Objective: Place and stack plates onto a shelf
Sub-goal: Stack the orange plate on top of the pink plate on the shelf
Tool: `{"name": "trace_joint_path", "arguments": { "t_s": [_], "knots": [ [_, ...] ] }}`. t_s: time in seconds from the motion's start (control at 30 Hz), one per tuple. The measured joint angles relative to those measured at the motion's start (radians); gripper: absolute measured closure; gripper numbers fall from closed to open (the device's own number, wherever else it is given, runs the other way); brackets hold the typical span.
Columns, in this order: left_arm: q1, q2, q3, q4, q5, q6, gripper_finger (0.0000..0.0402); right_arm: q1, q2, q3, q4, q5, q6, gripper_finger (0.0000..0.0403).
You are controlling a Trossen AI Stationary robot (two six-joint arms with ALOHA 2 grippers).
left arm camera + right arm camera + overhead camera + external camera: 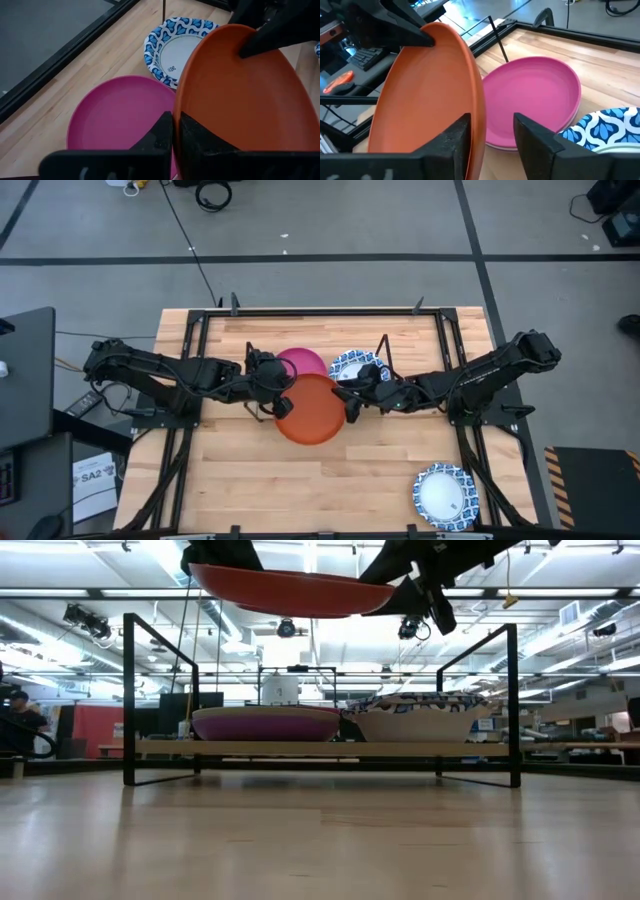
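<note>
Both arms are dark, nearly black, built of chunky jointed segments with rounded housings at the joints, and thin black cables run loosely along the links behind each claw. The left claw [173, 131] ends in two flat, matte black fingers [159, 135] with straight edges that taper to blunt wedge tips, set on a broad black crossbar with faint pale markings. The right claw [491, 135] has the same matte black, angular fingers [455, 137], thick and slab-sided, rising from a wide black bar marked with faint light lettering.

Orange plate [311, 411] aloft, seemingly above shelf [320, 748]
</note>
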Motion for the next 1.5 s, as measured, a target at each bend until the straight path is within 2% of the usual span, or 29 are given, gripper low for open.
{"name": "trace_joint_path", "arguments": {
  "t_s": [0.17, 0.33, 0.47, 0.63, 0.93, 1.1, 1.5],
  "knots": [
    [0.000, 0.000, 0.000, -0.001, -0.001, 0.000, 0.0381, -0.007, 0.000, 0.000, 0.001, -0.011, -0.060, 0.0242],
    [-0.001, 0.000, 0.000, -0.008, 0.002, 0.000, 0.0381, -0.007, -0.018, 0.000, -0.001, -0.096, -0.228, 0.0244],
    [-0.001, 0.000, 0.000, -0.027, 0.003, 0.001, 0.0381, -0.007, -0.076, 0.000, -0.015, -0.116, -0.306, 0.0244],
    [0.008, 0.000, 0.000, -0.040, 0.003, 0.004, 0.0381, -0.008, -0.178, 0.000, -0.046, -0.093, -0.385, 0.0244],
    [0.125, 0.000, 0.000, -0.046, 0.012, 0.079, 0.0381, -0.007, -0.297, 0.000, -0.047, -0.147, -0.406, 0.0244],
    [0.209, 0.000, 0.000, -0.048, 0.064, 0.082, 0.0381, -0.006, -0.303, 0.000, -0.051, -0.193, -0.406, 0.0244],
    [0.357, 0.000, 0.000, -0.102, 0.150, 0.124, 0.0381, -0.005, -0.302, -0.001, -0.097, -0.195, -0.405, 0.0244]
  ]
}}
